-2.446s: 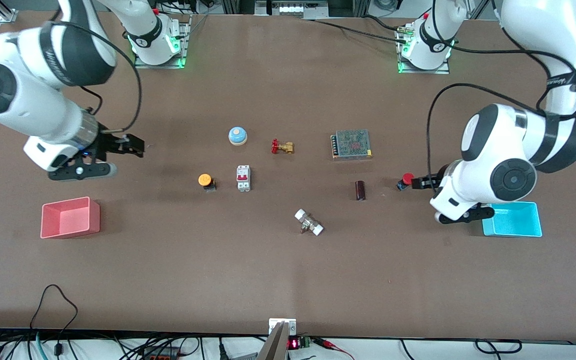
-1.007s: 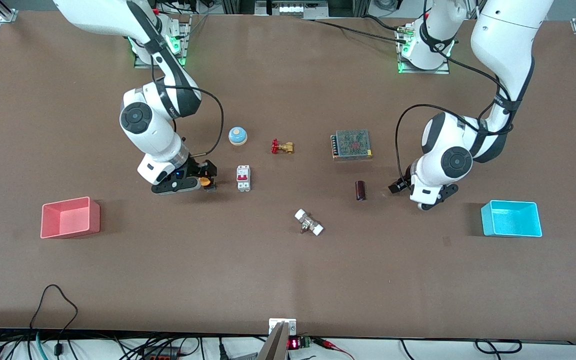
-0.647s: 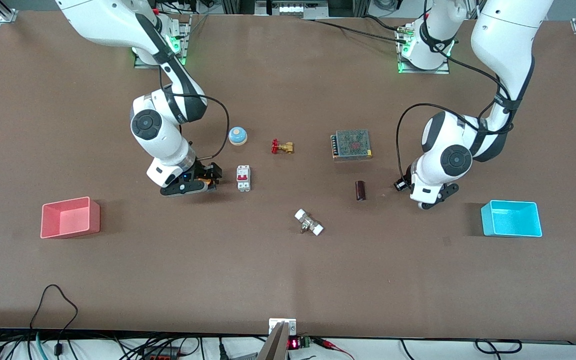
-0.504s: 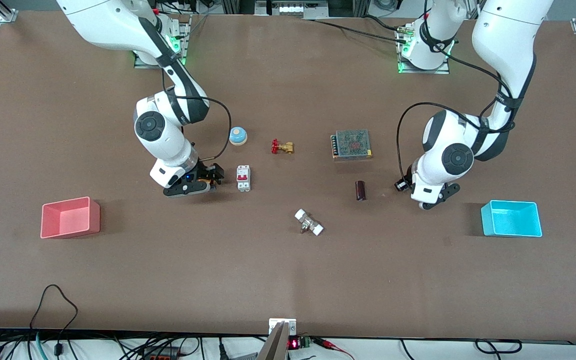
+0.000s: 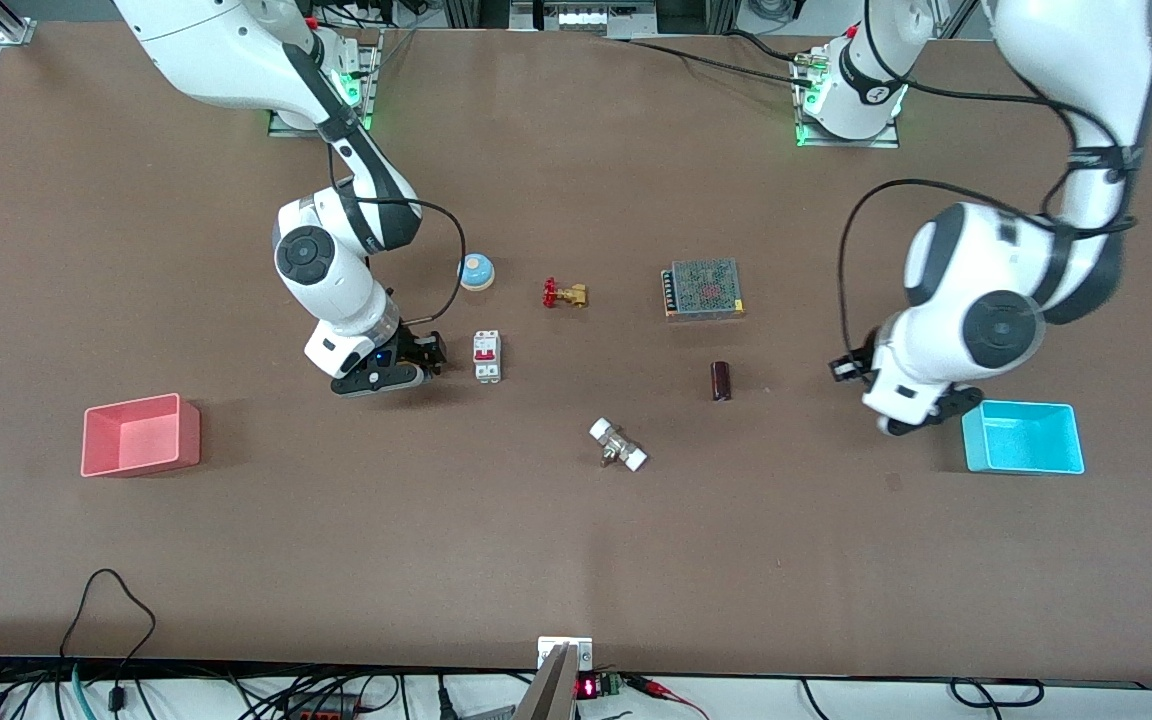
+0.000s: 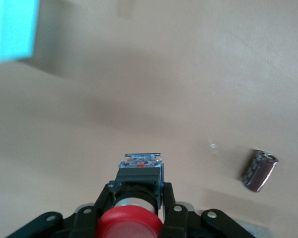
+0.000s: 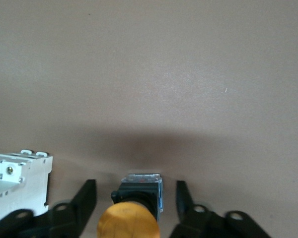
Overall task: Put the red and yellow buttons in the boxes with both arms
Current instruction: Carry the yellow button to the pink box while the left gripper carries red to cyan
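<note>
My left gripper (image 5: pixel 848 367) is shut on the red button (image 6: pixel 130 225) and holds it above the table, between the dark cylinder and the cyan box (image 5: pixel 1024 440). The cyan box also shows in the left wrist view (image 6: pixel 10 29). The red button is hidden in the front view. My right gripper (image 5: pixel 428 352) is low at the table, beside the white circuit breaker. It is open, with one finger on each side of the yellow button (image 7: pixel 129 223), not touching it. The pink box (image 5: pixel 141 462) stands empty toward the right arm's end.
A white circuit breaker (image 5: pixel 486 356) stands right beside my right gripper. A blue-and-white bell (image 5: pixel 475 271), a brass valve (image 5: pixel 564 294) and a grey mesh-topped unit (image 5: pixel 704 288) lie mid-table. A dark cylinder (image 5: pixel 721 381) and a white-ended fitting (image 5: pixel 618 446) lie nearer the front camera.
My left gripper has lifted the red button off the table. My right gripper came from near the pink box and settled around the yellow button.
</note>
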Robot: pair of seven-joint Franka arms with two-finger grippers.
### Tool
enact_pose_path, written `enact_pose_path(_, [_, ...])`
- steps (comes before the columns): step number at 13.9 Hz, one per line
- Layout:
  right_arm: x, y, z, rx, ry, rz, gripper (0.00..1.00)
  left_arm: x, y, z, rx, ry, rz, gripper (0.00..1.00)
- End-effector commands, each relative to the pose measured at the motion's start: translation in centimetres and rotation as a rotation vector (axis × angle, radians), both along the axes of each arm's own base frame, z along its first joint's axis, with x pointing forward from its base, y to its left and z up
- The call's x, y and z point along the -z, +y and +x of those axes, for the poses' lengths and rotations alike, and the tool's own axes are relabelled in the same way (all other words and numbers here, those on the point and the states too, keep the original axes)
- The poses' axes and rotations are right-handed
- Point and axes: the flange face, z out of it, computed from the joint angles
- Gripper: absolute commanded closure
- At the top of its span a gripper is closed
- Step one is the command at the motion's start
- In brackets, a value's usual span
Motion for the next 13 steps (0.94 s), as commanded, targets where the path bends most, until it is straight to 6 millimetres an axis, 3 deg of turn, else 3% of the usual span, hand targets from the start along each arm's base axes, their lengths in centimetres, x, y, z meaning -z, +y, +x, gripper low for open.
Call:
enact_pose_path(1, [0.1, 0.3, 0.1, -0.002, -0.014, -0.003, 0.67, -2.0, 8.2, 1.5, 0.144, 0.019, -0.03, 0.82])
enact_pose_path(4, [0.1, 0.3, 0.1, -0.004, -0.014, -0.004, 0.8, -1.9, 16.5, 1.5, 0.295, 0.034, 0.037, 0.82])
enact_pose_path(6, [-0.6, 0.5, 0.5, -0.018, -0.029, 0.0, 0.85, 0.4, 18.4, 2.8, 0.332, -0.022, 0.061, 0.82])
enact_pose_path(7, [-1.8, 0.2, 1.0, -0.02, -0.036, -0.002, 0.85, 2.1, 20.2, 3.0, 0.354, -0.023, 0.089, 0.82])
enact_pose_path(9, [-7.2, -2.1, 2.6, -0.016, -0.005, -0.033, 0.85, 6.2, 23.5, 3.6, 0.358, -0.059, 0.107, 0.82])
enact_pose_path(10, [-10.6, -4.1, 3.7, -0.041, 0.022, -0.056, 0.85, 7.2, 24.9, 3.6, 0.346, -0.075, 0.107, 0.82])
enact_pose_path(13, [-18.0, -11.0, 6.4, -0.078, 0.089, -0.093, 0.85, 9.7, 24.9, 4.2, 0.349, -0.12, 0.095, 0.82])
